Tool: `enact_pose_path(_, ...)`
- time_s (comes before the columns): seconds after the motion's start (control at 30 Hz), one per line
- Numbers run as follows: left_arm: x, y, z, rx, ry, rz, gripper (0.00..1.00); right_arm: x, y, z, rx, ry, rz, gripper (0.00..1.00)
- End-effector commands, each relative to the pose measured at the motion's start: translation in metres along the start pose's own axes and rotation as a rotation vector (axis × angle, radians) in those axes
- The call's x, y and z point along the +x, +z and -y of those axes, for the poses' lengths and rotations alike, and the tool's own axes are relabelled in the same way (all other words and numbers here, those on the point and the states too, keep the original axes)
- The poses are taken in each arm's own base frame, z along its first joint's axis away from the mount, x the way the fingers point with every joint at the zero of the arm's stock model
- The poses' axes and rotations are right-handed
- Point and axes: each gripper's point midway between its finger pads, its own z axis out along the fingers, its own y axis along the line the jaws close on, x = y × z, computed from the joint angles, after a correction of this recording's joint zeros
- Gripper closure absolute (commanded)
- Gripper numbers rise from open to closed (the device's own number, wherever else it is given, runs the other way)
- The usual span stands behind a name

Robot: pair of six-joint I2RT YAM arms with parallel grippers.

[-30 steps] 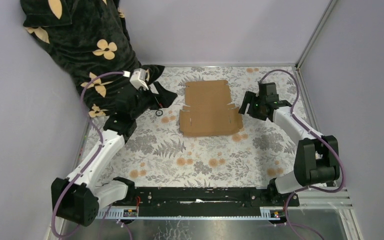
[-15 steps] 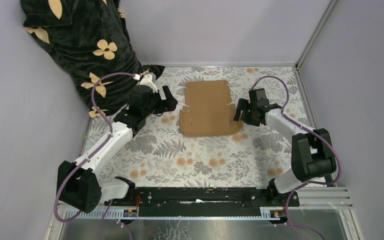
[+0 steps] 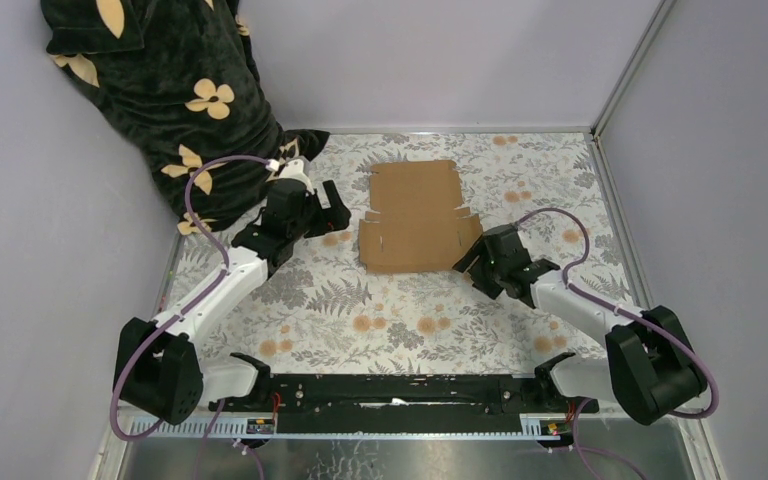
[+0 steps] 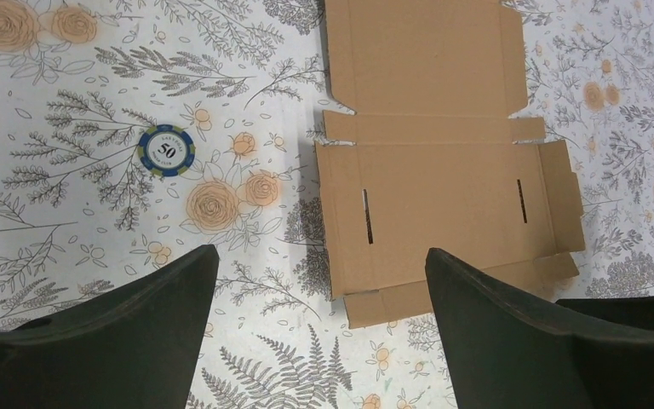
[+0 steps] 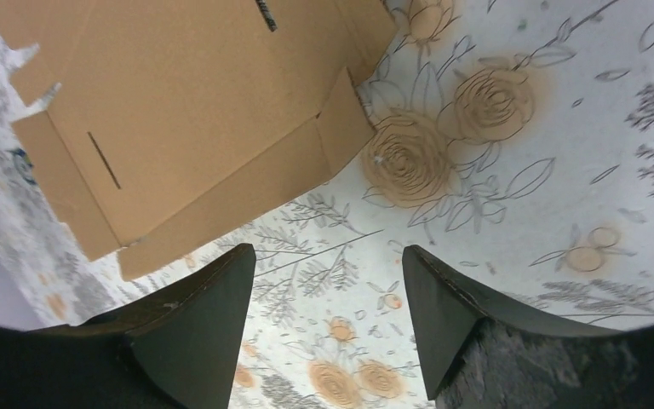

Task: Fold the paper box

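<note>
The paper box (image 3: 415, 215) lies flat and unfolded on the floral table cover, a plain brown cardboard sheet with flaps and two slots. The left wrist view shows the paper box (image 4: 443, 187) from above, the right wrist view shows the near right corner of the paper box (image 5: 187, 111). My left gripper (image 3: 335, 207) hovers just left of the sheet, open and holding nothing; the left gripper (image 4: 319, 256) is above bare table cover. My right gripper (image 3: 468, 262) sits at the near right corner, open and holding nothing. The right gripper (image 5: 328, 251) has only table cover between its fingers.
A blue and white poker chip (image 4: 166, 151) lies on the cover left of the sheet. A dark cloth with yellow flowers (image 3: 160, 90) hangs over the far left corner. Grey walls close in the table on three sides, with a metal post (image 3: 625, 70) at the far right.
The right gripper has swung from the sheet's right side to its near right corner, its jaws narrowing a little. The left gripper has moved down, closer to the table.
</note>
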Motion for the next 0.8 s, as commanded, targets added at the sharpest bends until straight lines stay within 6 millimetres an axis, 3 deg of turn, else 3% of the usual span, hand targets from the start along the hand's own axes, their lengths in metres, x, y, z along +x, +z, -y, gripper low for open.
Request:
enact_pose_path(0.0,0.001,-0.005,-0.001,0.000,-0.020,0.021,0.01,-0.009,0.003,-0.022,-0.027,0.199,0.092,0.28)
enact_pose_path(0.4,0.017,-0.005,-0.006,0.003,-0.023,-0.009,0.01,0.016,0.026,-0.026,0.061,0.312,0.145,0.30)
enact_pose_path(0.77,0.021,-0.007,-0.007,0.006,-0.015,-0.022,0.01,0.010,0.032,-0.033,0.098,0.266,0.176,0.30)
